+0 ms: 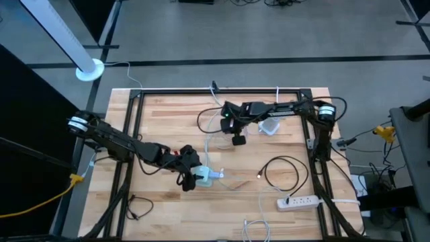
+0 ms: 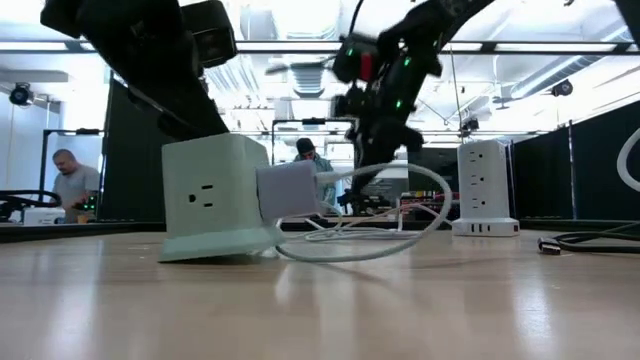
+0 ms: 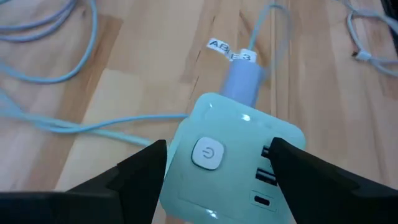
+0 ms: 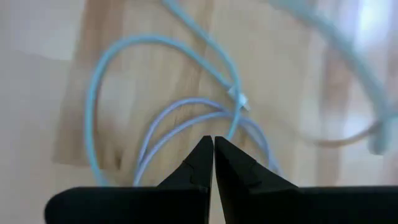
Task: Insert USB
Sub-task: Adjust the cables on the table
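Left claw (image 3: 214,165) is spread wide around the pale green cube-shaped power block (image 1: 203,177) on the wooden table (image 1: 168,128), near-centre. Right claw (image 4: 213,152), pinched shut and empty, hovers farther back over the pale blue looped USB cable (image 4: 180,118).

you can read little here: a white tag (image 3: 231,52) on the pale cable beside the adapter (image 3: 244,83) shows letters, roughly "ab" then "3", the middle blurred. the mint power cube (image 3: 224,162) carries a power symbol on its round button (image 3: 208,153). nothing else is legible.
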You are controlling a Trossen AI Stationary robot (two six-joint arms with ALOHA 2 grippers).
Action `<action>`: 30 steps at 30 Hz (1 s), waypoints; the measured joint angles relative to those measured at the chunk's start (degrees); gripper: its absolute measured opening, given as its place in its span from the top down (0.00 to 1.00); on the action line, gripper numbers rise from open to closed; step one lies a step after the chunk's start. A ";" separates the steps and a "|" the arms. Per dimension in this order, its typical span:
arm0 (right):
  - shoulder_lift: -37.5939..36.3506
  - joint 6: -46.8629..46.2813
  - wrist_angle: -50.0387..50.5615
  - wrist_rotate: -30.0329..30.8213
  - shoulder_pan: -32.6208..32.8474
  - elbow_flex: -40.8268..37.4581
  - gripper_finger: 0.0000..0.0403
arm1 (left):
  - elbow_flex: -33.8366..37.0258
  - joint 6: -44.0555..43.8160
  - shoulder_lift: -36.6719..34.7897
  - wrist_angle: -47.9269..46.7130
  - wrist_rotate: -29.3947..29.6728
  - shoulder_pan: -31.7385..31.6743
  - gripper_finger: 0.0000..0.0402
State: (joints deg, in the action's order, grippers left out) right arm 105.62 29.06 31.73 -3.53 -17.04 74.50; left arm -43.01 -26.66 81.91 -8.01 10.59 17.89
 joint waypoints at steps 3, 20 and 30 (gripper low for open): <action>-3.76 -0.86 0.97 2.19 -0.12 -0.51 1.00 | 0.09 0.04 -2.61 -1.01 0.69 -0.04 0.32; -20.13 -8.84 -16.80 6.31 -0.89 -28.87 1.00 | -0.17 -18.81 -13.48 -29.41 12.43 -1.67 0.32; -16.90 1.78 -12.10 19.96 -1.11 -29.97 1.00 | -0.23 -15.82 -11.19 -24.32 14.24 -1.95 0.32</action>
State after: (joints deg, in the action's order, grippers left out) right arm 88.72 30.84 19.62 16.43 -18.15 44.53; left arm -43.24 -42.49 70.71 -32.33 24.83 15.94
